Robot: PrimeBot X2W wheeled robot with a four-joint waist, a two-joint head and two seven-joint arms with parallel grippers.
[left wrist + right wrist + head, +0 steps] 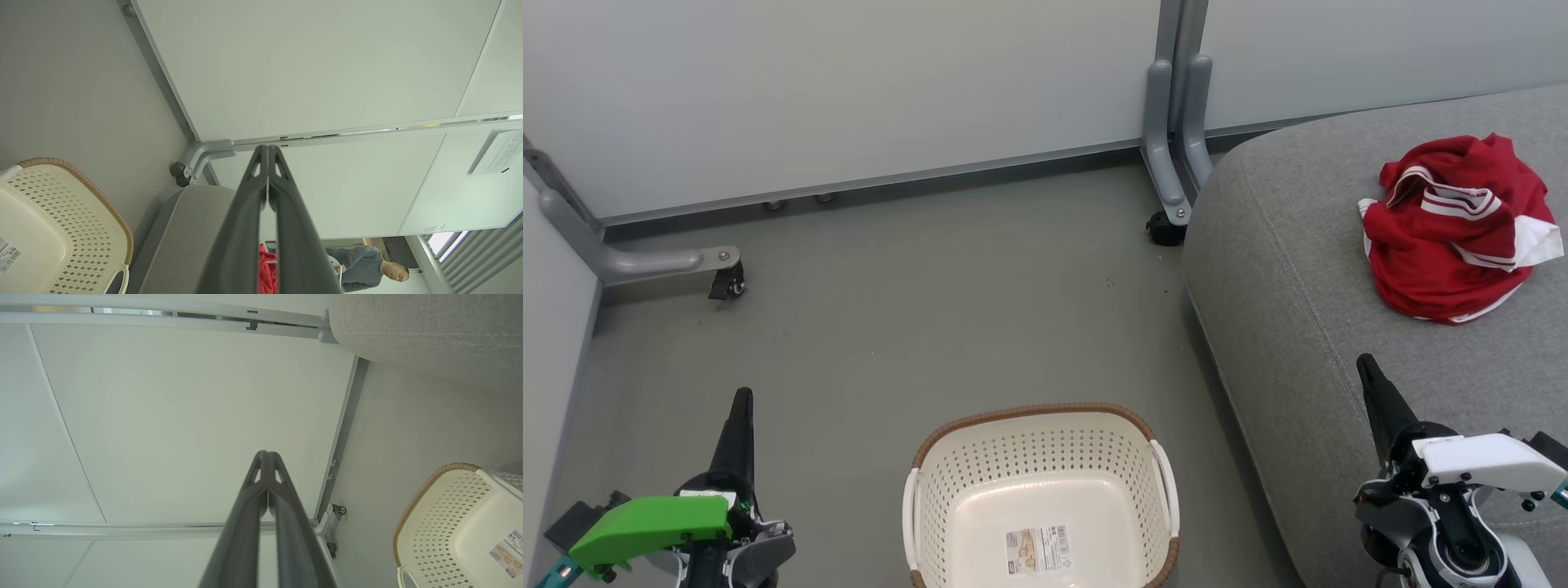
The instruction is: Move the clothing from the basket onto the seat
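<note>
Basket (1033, 408), bottom centre, looks bare. The clothing (1454, 237) lies heaped on the seat (1290, 278) at upper right, possibly both garments, up-frame of the nearer right end effector (1365, 366). It and the left end effector (742, 398) are pinched closed, empty.

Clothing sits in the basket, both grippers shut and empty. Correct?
One thing is off: the clothing lies on the seat, not in the basket, whose floor bears just its label, as the head view shows. The left gripper and right gripper are shut and empty, as stated.
</note>
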